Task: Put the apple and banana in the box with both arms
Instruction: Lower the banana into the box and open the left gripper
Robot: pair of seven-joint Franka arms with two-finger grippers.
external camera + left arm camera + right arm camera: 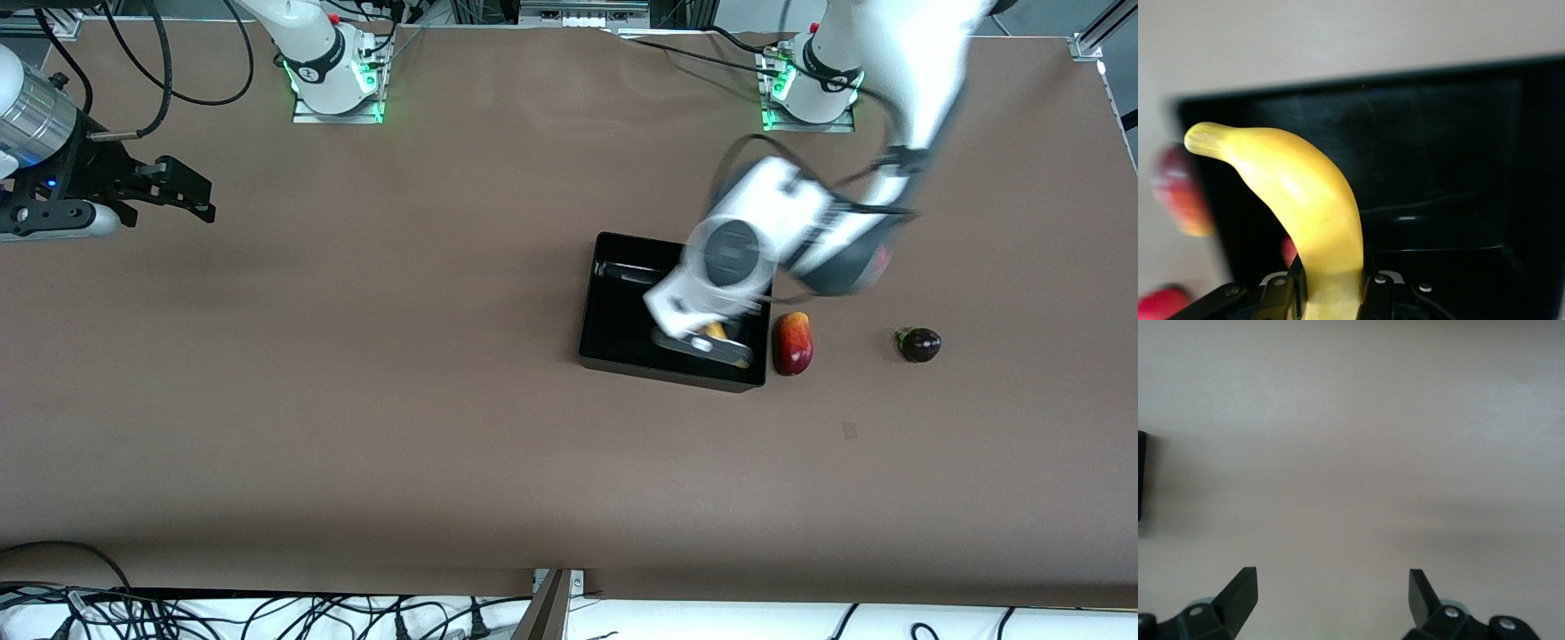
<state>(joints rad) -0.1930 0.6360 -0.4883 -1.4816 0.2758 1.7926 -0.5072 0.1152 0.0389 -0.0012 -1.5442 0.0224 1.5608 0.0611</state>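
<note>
**Banana held over the box by the left arm**

Banana [1308, 213] sits clamped between the fingers [1375, 297] of the left gripper [1331, 300], its stalk end pointing away from the wrist; in the front view only a small yellow patch of it [714, 331] shows under the arm's white wrist. The left gripper [711, 342] hangs over the box [613, 329], in the half of it that lies toward the left arm's end of the surface [356, 427]. The box is a shallow black bin standing near the middle of the surface, and its dark floor [1431, 153] fills most of the left wrist view.

A red-and-yellow mango [793, 343] lies just beside the box's wall, on the side toward the left arm's end. A small dark fruit [919, 344] rests well apart from it, farther toward that same end. In the left wrist view a blurred red-orange fruit [1178, 193] shows outside the box wall, and a bit of red [1289, 250] peeks from under the banana; what that is cannot be told.

The right gripper [191, 197] waits over bare surface at the right arm's end, its fingers [1241, 593] spread wide with nothing between them
</note>
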